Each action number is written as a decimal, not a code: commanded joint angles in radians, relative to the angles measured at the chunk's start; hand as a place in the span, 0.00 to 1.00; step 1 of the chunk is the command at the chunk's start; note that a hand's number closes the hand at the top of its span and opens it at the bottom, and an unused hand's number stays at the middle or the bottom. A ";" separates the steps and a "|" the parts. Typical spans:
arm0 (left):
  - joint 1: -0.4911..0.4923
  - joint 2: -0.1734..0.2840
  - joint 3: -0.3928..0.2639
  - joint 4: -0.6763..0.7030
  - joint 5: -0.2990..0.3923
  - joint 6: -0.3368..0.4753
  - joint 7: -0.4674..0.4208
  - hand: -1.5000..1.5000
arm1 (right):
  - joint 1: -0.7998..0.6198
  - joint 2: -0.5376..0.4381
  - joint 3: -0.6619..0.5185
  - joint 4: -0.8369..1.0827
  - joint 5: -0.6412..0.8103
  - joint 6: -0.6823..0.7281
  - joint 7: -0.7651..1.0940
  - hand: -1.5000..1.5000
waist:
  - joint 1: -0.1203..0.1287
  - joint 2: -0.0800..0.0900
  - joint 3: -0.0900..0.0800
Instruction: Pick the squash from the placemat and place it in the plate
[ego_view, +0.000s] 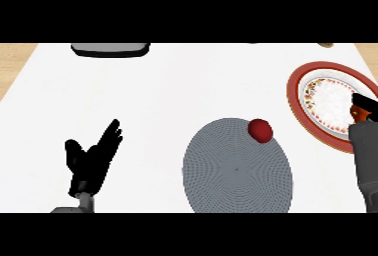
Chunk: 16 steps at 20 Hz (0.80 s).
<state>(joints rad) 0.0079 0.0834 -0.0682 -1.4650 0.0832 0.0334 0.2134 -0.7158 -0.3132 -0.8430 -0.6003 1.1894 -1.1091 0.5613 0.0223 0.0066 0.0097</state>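
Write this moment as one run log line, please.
left hand: open, resting at left | right hand: over plate, fingers unclear | orange squash: at right hand, over plate | placing: not done

The plate (317, 80) runs off the view's right edge, so its right rim is cut away, and the right forearm covers part of its lower side. Of the right hand (363, 106) only a dark sliver shows at that edge; its fingers cannot be made out. A grey tray-like object (111, 49) is clipped along the top, and a small tan thing (325, 45) there is too little seen to name.
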 joint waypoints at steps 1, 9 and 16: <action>0.037 0.018 0.010 0.026 0.013 -0.028 -0.007 0.50 | 0.022 0.043 0.023 -0.084 -0.170 -0.151 -0.162 0.00 | -0.006 -0.001 -0.004; 0.016 0.006 0.006 -0.022 -0.002 0.007 0.056 0.50 | 0.188 0.103 0.113 -0.357 -0.605 -0.060 -0.374 0.00 | -0.020 -0.006 -0.007; 0.060 0.030 0.036 -0.010 0.024 -0.026 0.039 0.50 | 0.483 0.309 0.312 -0.727 -0.734 0.049 -0.430 0.00 | -0.035 -0.013 -0.009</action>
<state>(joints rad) 0.0375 0.0972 -0.0428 -1.4803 0.0920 0.0240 0.2162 -0.3775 -0.0684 -0.6143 -1.1701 0.5448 -1.1267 0.1716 -0.0078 -0.0079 0.0039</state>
